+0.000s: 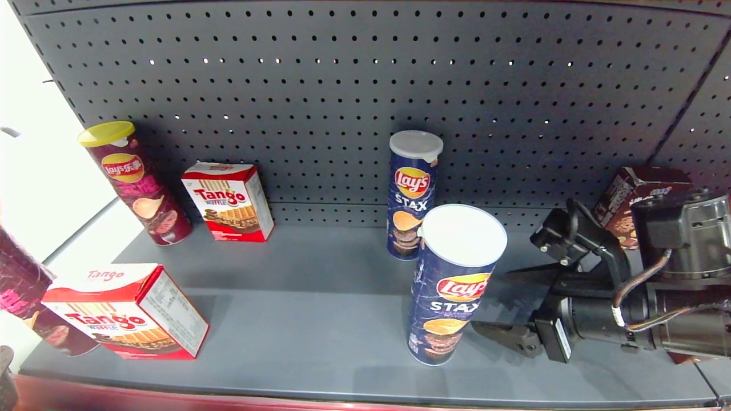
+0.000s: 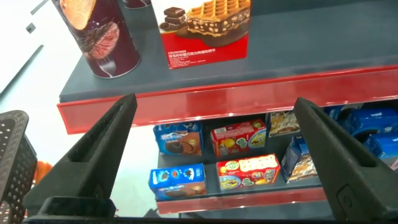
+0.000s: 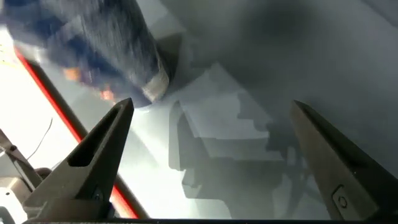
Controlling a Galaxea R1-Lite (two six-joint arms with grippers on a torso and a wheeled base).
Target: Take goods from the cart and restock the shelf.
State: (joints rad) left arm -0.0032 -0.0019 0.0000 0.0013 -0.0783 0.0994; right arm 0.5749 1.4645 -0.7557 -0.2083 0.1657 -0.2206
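As the right claw point(image 1: 494, 299) gapes beside the shelf's point(image 1: 320, 308) front-edge blue can point(image 1: 451, 285), the left claw point(image 2: 214, 101) gapes too.

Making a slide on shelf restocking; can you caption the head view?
Open right gripper beside the front blue chip can, upright on the grey shelf, a second blue can behind it.

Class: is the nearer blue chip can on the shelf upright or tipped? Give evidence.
Upright. The nearer blue can stands on its base on the shelf, with its white lid facing up.
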